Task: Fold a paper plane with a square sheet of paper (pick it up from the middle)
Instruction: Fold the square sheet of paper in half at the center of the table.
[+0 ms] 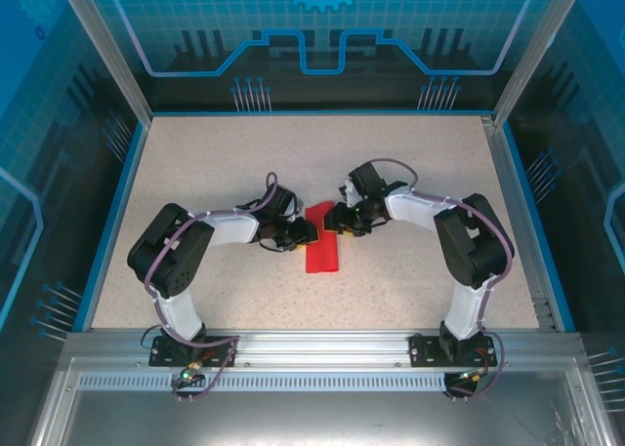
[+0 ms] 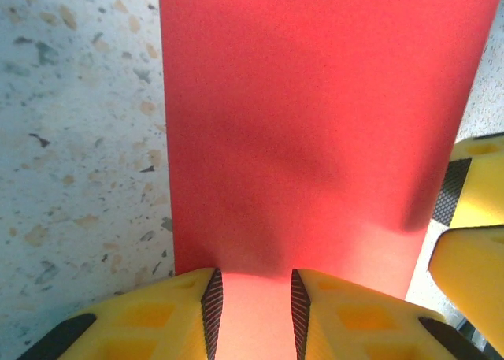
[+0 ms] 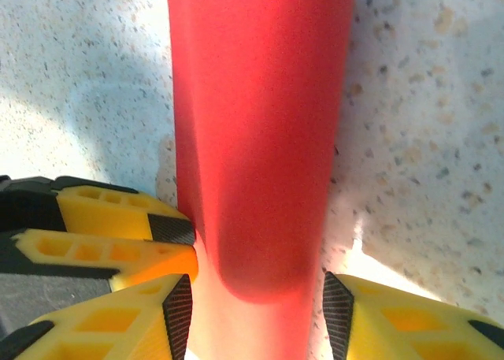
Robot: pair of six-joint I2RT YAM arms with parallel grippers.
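The square sheet of paper (image 1: 323,253), a narrow red strip, lies on the surface (image 1: 410,153) between the two hands, one long side at the parted pads of the left hand (image 2: 253,289) and the other at those of the right hand (image 3: 256,295); whether either grips it, I cannot tell.

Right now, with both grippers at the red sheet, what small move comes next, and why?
Probably close the right gripper on the red sheet: its fingers straddle the folded strip without clearly pinching, while the left gripper looks clamped on it from the other side. Then both could lift it.
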